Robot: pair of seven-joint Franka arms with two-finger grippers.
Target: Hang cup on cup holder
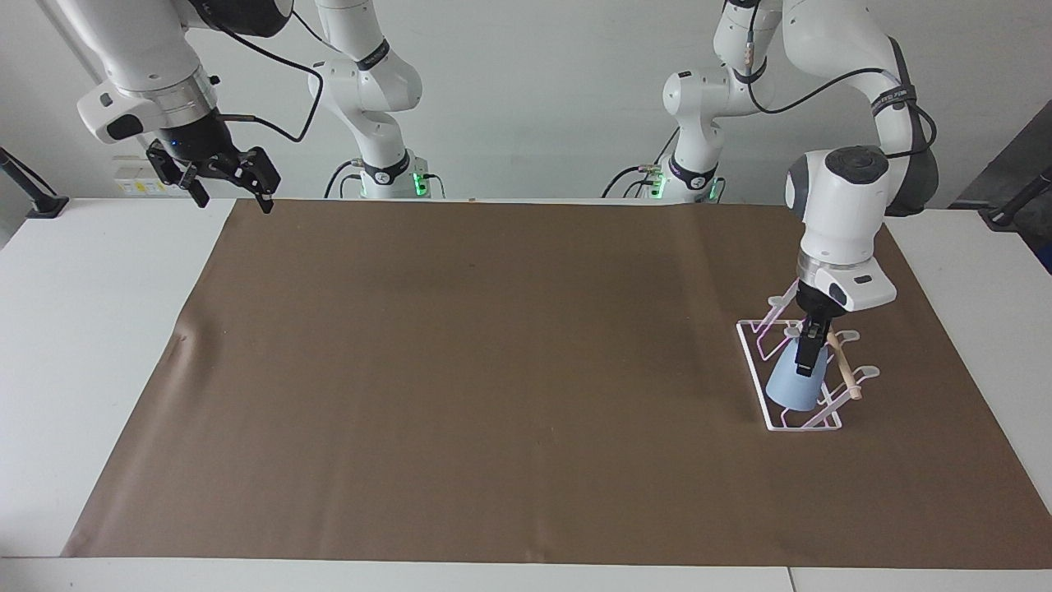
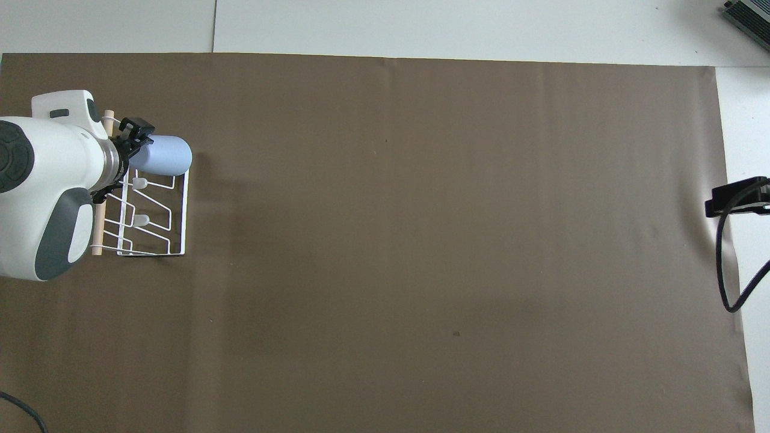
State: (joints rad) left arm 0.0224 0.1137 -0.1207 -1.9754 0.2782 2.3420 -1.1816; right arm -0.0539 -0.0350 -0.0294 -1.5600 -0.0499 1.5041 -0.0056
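Observation:
The light-blue cup [image 1: 791, 386] [image 2: 162, 155] sits mouth-down and tilted on a prong of the white wire cup holder [image 1: 771, 415] [image 2: 182, 228], at the left arm's end of the brown mat. Its wide rim reaches down to the holder's base frame. My left gripper [image 1: 809, 360] [image 2: 131, 157] points down at the cup's narrow base, its fingers loosely open around it. A wooden dowel [image 1: 845, 372] runs along the holder's top, beside the gripper. My right gripper [image 1: 233, 196] hangs open and empty just past the mat's edge at the right arm's end, waiting.
A brown mat [image 1: 493, 370] covers most of the white table [image 1: 90, 329]. Free prongs [image 2: 142, 219] stand on the holder beside the cup. The right gripper's tip and its black cable [image 2: 731, 264] show at the edge of the overhead view.

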